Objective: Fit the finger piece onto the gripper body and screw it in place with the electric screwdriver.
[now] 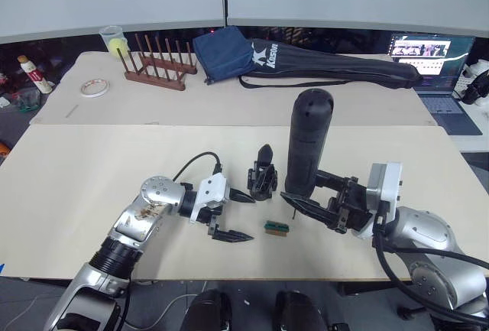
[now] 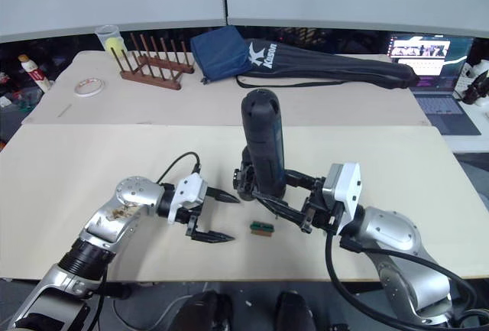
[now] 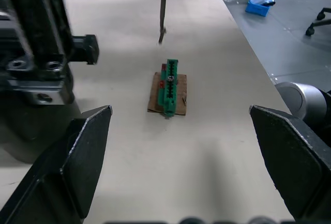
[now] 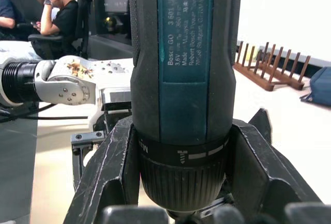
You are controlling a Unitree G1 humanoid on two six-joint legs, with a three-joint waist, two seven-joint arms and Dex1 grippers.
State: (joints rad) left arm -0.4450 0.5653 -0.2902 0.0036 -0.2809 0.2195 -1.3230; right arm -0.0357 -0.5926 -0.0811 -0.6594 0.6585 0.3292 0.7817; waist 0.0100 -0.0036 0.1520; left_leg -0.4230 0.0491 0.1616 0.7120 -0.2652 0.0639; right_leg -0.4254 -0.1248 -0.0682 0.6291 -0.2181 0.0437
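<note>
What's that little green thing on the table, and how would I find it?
Look at the light wooden table, between the robot's two grippers. Just in front of the tall black electric screwdriver lies a tiny green block on a brown scrap. It is the one green thing among black parts.

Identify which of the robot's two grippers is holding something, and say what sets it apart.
The right gripper: its fingers are clamped around the upright electric screwdriver, bit pointing down at the table. The left gripper hangs open and empty beside the green block.

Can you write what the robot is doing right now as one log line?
right hand: shut on electric screwdriver, upright | left hand: open, empty | gripper body: on table
</note>
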